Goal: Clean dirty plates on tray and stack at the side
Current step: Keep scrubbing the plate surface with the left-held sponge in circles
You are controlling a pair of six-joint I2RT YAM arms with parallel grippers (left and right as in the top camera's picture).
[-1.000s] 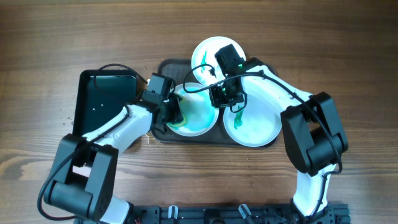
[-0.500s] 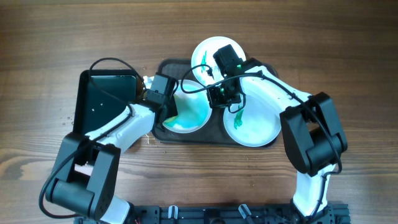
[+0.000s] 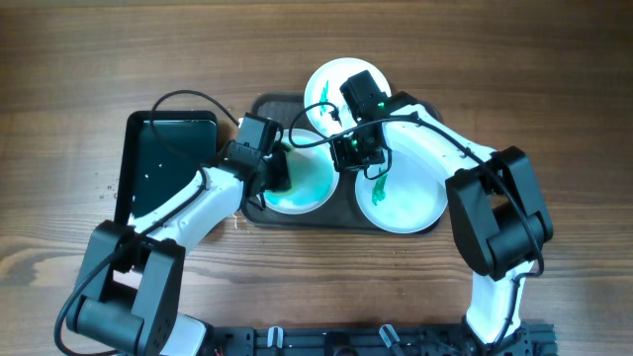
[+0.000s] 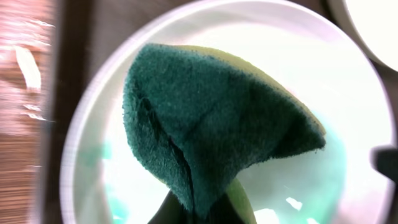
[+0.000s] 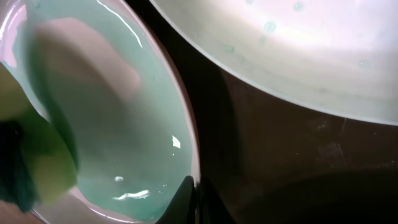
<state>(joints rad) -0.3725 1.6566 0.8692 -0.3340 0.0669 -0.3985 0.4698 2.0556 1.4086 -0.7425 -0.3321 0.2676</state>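
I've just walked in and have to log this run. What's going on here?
The left gripper holds a green sponge on a plate in the tray; a teal film covers its inside. The right gripper pinches that plate's rim. A second plate beside it carries a green smear; a third plate lies at the tray's far edge. None is stacked yet.

Table: we look down on a brown wooden top (image 3: 79,59) whose grain runs left to right and which reaches three edges of the overhead view.
Wood close up: in the left wrist view we see a blurred strip of the same wood (image 4: 25,62).
Side tray: we find a glossy black tray (image 3: 163,163) lying on the left part.
Specks: we note pale flecks (image 3: 104,188) just beside it.
Near edge: we see a black rail (image 3: 376,341).
Light: even and from above, with soft shadows.
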